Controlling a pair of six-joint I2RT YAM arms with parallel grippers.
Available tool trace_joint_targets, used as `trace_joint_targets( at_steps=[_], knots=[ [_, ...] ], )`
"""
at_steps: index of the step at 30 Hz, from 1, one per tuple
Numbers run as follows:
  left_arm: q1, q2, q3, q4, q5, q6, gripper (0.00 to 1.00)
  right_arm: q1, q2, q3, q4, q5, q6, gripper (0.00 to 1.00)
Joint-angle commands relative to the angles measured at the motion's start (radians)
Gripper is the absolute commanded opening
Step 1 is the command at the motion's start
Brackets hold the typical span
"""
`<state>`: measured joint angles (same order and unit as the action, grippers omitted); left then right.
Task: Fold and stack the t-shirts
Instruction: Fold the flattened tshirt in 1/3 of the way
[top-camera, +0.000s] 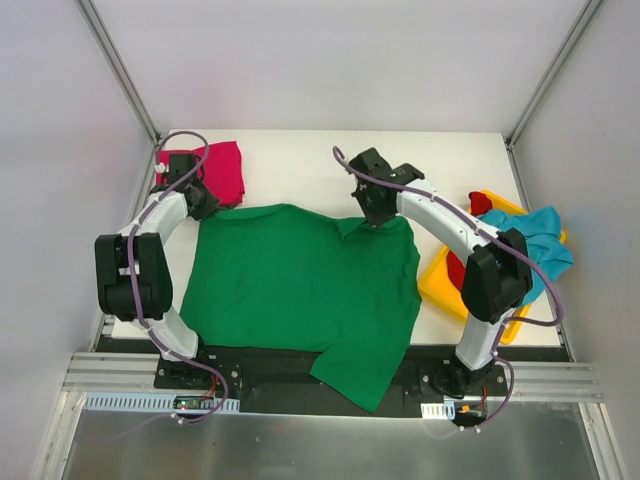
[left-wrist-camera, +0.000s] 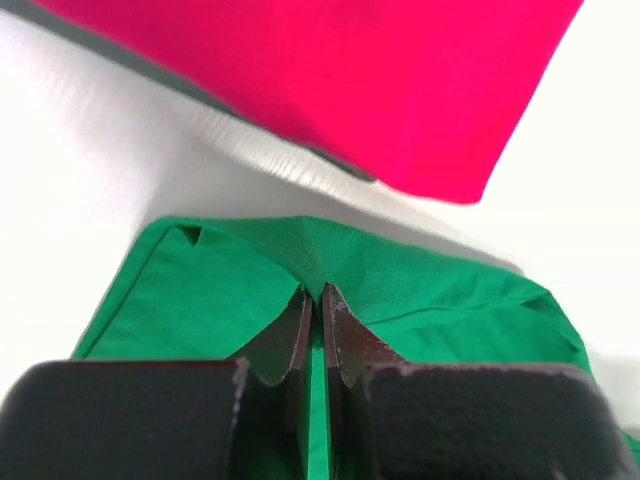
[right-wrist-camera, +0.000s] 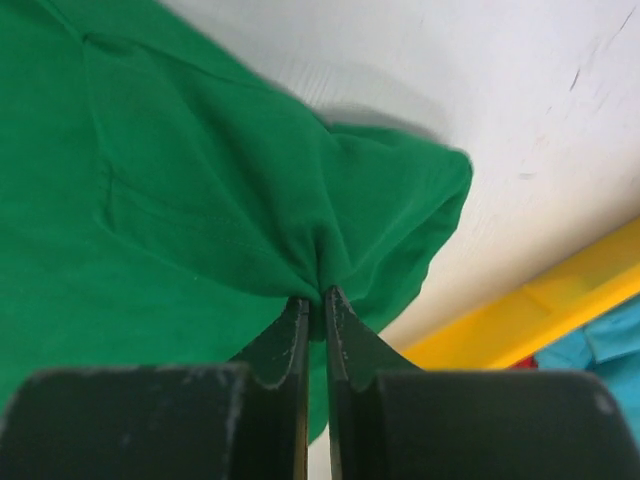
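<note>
Two grippers hold the green t-shirt (top-camera: 300, 290): from above, the left gripper (top-camera: 203, 207) and right gripper (top-camera: 372, 218) sit at its two far corners above the worktop (top-camera: 300, 160). Left wrist: jaws closed on a pinch of green cloth, the magenta t-shirt (left-wrist-camera: 380, 80) just beyond them. Right wrist: jaws closed on green cloth too, the yellow bin (right-wrist-camera: 540, 310) to their right. I would draw both toward the near side, keeping the edge taut between them.

Top camera looks down from behind the near edge. Both wrist cameras sit close above the shared green t-shirt (top-camera: 300, 285).
</note>
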<state>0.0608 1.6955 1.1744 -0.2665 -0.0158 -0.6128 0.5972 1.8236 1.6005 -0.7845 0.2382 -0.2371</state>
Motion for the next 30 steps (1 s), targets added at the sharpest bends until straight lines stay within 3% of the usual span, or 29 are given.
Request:
trace_joint_targets(
  at_steps=[1,10,17,22,25,30],
  knots=[
    [0.011,-0.111,-0.067,-0.008,0.005,0.021,0.0,0.061,-0.104,-0.043,-0.156,0.088,0.097,0.04],
    [0.017,-0.255,-0.208,-0.051,-0.136,-0.088,0.0,0.167,-0.21,-0.149,-0.272,0.127,0.292,0.09],
    [0.016,-0.31,-0.282,-0.065,-0.154,-0.133,0.0,0.237,-0.242,-0.238,-0.314,0.118,0.41,0.14],
    [0.016,-0.333,-0.314,-0.129,-0.239,-0.185,0.0,0.271,-0.276,-0.329,-0.248,-0.012,0.426,0.28],
    [0.016,-0.37,-0.325,-0.178,-0.297,-0.226,0.42,0.273,-0.303,-0.358,-0.237,-0.034,0.429,0.51],
    [0.017,-0.476,-0.317,-0.237,-0.359,-0.277,0.92,0.27,-0.362,-0.344,-0.24,0.027,0.398,0.79]
  ],
)
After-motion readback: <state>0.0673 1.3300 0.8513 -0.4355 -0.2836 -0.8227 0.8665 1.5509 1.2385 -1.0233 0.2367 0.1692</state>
